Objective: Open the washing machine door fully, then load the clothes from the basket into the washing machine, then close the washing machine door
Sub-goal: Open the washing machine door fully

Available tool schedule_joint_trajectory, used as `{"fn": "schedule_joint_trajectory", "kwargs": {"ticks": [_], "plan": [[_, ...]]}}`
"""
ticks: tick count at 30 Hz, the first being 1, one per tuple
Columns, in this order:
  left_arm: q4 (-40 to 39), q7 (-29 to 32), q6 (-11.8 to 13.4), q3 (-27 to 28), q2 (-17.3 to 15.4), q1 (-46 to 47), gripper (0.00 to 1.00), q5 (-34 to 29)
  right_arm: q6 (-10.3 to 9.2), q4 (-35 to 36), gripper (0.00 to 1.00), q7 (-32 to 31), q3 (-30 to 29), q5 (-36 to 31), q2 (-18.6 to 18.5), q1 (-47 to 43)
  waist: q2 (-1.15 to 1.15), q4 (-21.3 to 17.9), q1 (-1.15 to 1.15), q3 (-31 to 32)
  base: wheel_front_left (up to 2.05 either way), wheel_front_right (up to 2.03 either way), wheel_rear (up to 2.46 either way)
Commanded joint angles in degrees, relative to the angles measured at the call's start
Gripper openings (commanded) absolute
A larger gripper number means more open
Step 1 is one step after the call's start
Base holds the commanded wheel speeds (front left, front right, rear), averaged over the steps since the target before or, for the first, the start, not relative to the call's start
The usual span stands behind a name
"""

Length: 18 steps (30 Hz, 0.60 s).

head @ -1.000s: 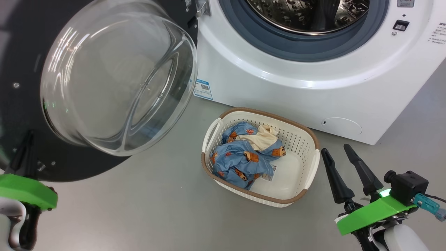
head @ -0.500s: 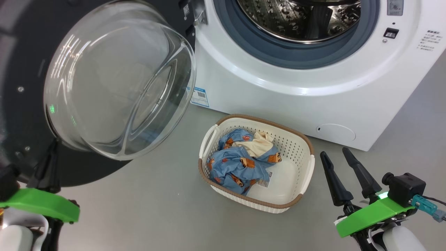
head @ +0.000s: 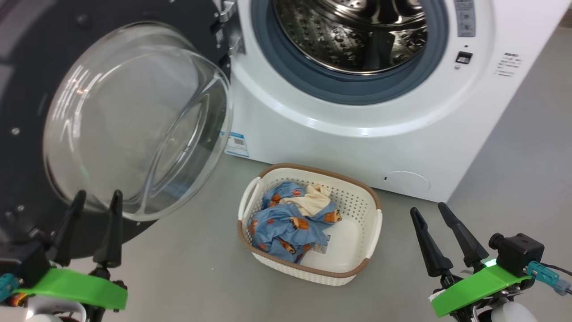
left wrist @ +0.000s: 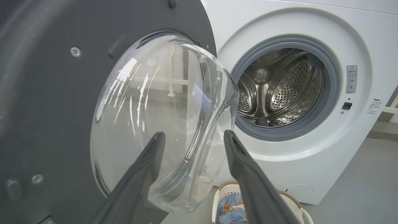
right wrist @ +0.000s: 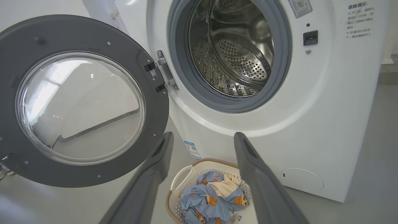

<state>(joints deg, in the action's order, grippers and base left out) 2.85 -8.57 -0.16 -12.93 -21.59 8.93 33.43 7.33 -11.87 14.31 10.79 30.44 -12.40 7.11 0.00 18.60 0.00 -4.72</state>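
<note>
Plainly the washing machine door (head: 27,89) stood wide at ten o'clock, freeing the drum (head: 348,40) at twelve. Both the left gripper (head: 98,197) at seven and the right gripper (head: 428,209) at five held jaws spread and empty, flanking the basket (head: 313,273) at six, with the clothes (head: 286,223) inside awaiting pickup.

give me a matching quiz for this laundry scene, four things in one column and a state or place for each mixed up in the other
Column one
1 washing machine door
2 clothes
3 basket
4 left gripper

Column two
a standing on the floor in front of the washing machine
b fingers apart, holding nothing
c swung open
d bunched up, blue with a bear print

Pairs: 1-c, 2-d, 3-a, 4-b
</note>
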Motion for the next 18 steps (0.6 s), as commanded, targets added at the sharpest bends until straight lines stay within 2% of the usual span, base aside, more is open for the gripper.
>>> {"fn": "schedule_joint_trajectory", "kwargs": {"ticks": [1, 8, 18], "plan": [[-1.91, 0.04, 0.55, 2.35, -2.07, 0.94, 1.00, -0.45, 0.16, 1.65, 1.00, 0.69, 1.58, 0.16, -0.49, 0.31, 0.00, -1.96, 0.00, 0.78, 0.00, 0.00, 0.00], [-4.34, -0.21, 1.56, 1.52, -1.48, -0.92, 1.00, -0.84, 0.16, 2.23, 1.00, 0.69, 1.65, -0.02, -1.08, -0.22, 0.00, -6.59, 0.00, 1.59, 0.00, 0.00, 0.00], [-3.40, -1.77, 2.06, 0.06, 0.33, -2.19, 1.00, -0.95, 0.16, 2.58, 1.00, 0.69, 2.29, 0.16, -2.63, -0.50, 0.00, -12.31, 0.00, 3.36, 0.00, 0.00, 0.00]]}}
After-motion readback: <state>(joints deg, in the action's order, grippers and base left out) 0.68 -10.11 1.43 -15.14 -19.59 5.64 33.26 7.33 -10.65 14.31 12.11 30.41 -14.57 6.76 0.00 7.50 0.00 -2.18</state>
